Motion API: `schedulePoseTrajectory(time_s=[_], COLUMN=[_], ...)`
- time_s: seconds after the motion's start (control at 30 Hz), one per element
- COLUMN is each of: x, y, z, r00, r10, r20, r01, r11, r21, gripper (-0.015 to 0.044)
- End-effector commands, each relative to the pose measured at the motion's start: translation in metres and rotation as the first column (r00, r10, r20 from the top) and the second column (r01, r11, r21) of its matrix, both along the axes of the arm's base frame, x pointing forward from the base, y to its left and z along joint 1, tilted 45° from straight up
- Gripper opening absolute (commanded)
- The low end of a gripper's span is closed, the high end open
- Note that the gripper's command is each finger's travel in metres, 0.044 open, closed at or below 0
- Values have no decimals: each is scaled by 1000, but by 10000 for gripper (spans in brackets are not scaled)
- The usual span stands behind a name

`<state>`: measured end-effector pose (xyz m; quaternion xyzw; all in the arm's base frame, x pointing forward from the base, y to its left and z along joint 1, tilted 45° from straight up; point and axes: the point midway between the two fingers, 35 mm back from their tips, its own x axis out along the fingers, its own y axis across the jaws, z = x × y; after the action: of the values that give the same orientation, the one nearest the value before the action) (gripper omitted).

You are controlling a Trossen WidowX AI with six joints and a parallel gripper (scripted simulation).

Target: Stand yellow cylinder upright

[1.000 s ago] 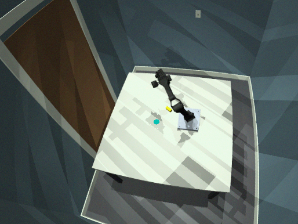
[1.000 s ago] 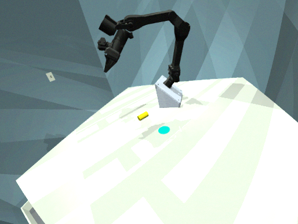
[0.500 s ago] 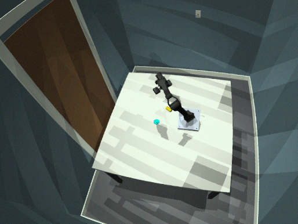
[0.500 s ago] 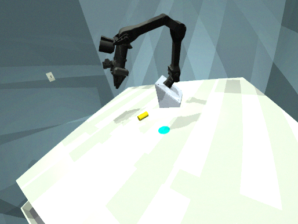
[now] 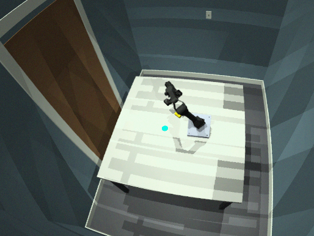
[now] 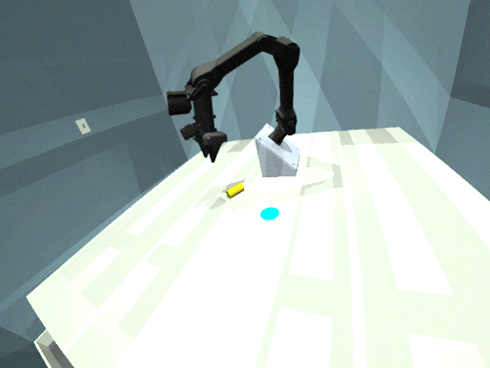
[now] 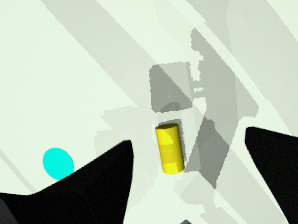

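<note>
A yellow cylinder (image 5: 178, 115) (image 6: 234, 191) (image 7: 170, 149) lies on its side on the table. The flat cyan circle (image 5: 165, 128) (image 6: 270, 214) (image 7: 58, 163) lies a short way from it, with nothing on it. My gripper (image 6: 209, 158) (image 7: 190, 142) is open and empty, pointing down, high above the table. In the wrist view the cylinder lies between the two fingertips in the picture, well below them, its length running roughly up and down the picture. The left finger covers a little of the circle's edge there. In the top view the fingertips are hard to make out.
The white table (image 5: 146, 165) (image 6: 191, 305) carries the arm's pale base block (image 5: 193, 132) (image 6: 273, 162), near the cylinder and the circle. Shadows of the arm fall across the table around the cylinder. A brown door and blue walls stand beyond the table's edges.
</note>
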<state>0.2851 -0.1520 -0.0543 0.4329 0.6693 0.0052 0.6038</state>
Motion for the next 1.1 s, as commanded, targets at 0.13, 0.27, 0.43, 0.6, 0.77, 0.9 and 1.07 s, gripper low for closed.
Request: schedulePoseTrajectory(time_s=[0.13, 0.27, 0.43, 0.6, 0.77, 0.9, 1.07], x=[-18, -23, -21, -23, -27, -27, -27], y=[33, 42, 56, 106, 121, 121, 121], z=[-15, -18, -34, -84, -96, -96, -96], r00=[993, 988, 988, 988, 988, 988, 988], r10=[110, 145, 144, 144, 145, 145, 145], r20=[-39, -47, -47, -45, -45, -45, -45], r01=[-105, -137, -137, -137, -137, -137, -137], r11=[988, 980, 981, 980, 980, 980, 980], r21=[109, 143, 141, 144, 147, 147, 147], gripper=[309, 309, 309, 309, 309, 204, 105])
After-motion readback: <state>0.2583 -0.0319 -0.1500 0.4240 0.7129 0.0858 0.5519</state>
